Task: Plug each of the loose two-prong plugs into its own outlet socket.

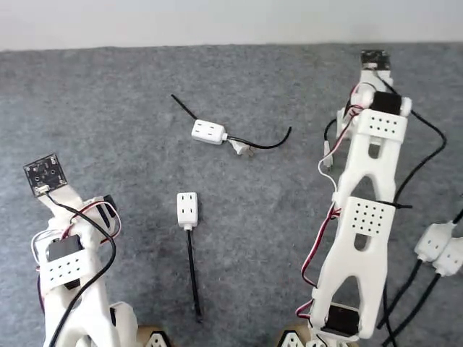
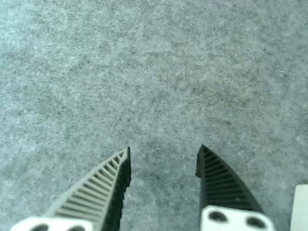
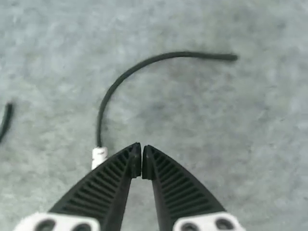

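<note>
Plug [image 1: 237, 147] lies just beside the far socket [image 1: 207, 131], its cord [image 1: 271, 144] curving off toward the right arm [image 1: 369, 188], the nearer one. Right gripper [image 3: 142, 147], fingers together and empty, points at the plug, slightly to one side. Left gripper [image 2: 164, 148], fingers apart, hangs over bare carpet [image 2: 144, 72]; the near socket [image 1: 187, 207] sits unfilled, lengthwise toward the arms.

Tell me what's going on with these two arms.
Neither arm holds anything. The left gripper hangs open above bare grey carpet. The right gripper is shut and empty, its tips beside a white plug on a curved black cord. The farther outlet block and the nearer outlet block lie between the arms.
</note>
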Controlling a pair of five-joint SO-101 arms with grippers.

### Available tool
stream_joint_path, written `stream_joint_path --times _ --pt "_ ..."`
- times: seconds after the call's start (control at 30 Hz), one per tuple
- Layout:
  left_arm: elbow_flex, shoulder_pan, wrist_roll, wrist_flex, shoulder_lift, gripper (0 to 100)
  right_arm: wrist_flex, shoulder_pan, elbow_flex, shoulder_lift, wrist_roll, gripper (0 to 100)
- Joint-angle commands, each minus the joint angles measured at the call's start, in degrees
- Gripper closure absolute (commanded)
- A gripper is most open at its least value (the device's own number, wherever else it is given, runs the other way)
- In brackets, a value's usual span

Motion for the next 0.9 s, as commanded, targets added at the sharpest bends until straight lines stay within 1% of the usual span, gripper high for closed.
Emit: stream_joint_path --times 0.0,0.23,0.47,0.63,0.87 --pt "-0.57 -0.09 -0.44 -1.49 -0.79 79 2.86 -2.77 -0.88 0.57 1.14 99.1" --pt "-0.57 -0.09 -0.44 -1.49 -0.79 79 3.38 -4.97 -0.88 1.63 1.23 99.1" --pt "-0.57 -0.09 -0.44 -1.58 -0.79 79 4.09 -6.81 -0.88 1.63 2.81 99.1" --pt "-0.57 -0.09 -0.44 -1.58 -0.79 79 4.18 -9.01 -0.44 1.89 5.36 99.0" --pt "-0.57 -0.09 -0.44 -1.58 -0.79 79 4.0 -8.92 -0.44 1.89 5.54 99.0"
